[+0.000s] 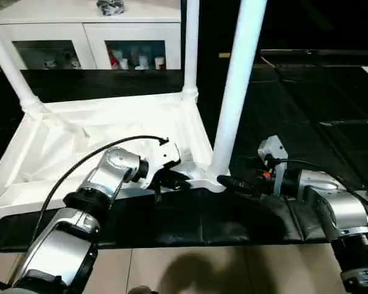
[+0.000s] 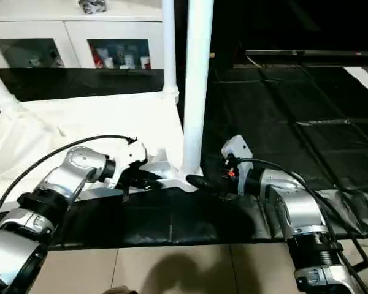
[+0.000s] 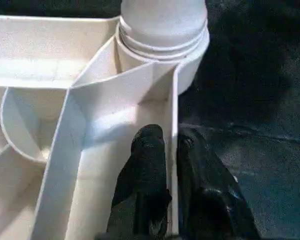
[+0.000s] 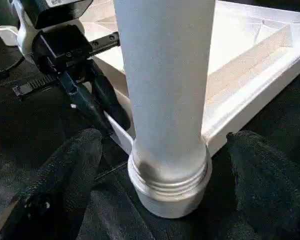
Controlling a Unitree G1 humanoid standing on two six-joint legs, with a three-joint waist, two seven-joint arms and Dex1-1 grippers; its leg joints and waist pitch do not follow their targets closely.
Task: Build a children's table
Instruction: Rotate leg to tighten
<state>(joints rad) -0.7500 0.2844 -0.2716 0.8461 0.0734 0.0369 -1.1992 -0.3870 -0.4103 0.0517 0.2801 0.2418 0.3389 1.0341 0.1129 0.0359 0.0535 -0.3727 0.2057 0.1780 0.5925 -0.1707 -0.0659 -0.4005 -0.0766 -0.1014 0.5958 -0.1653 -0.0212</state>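
Observation:
The white tabletop [image 1: 80,141] lies upside down on the black mat, ribbed side up. Three white legs stand in its corner sockets: one at the far left [image 1: 6,61], one at the far right [image 1: 191,43] and one at the near right corner [image 1: 236,92]. My left gripper [image 1: 175,180] is shut on the tabletop's near rim wall [image 3: 172,100], just beside the near right socket, one finger on each side. My right gripper [image 1: 230,182] is open. Its fingers [image 4: 65,170] stand wide on either side of the near leg's base [image 4: 170,170] without touching it.
A black mat [image 1: 306,104] covers the work table under and to the right of the tabletop. A white glass-door cabinet [image 1: 86,37] stands behind. Tan floor tiles [image 1: 190,269] run along the near edge of the mat.

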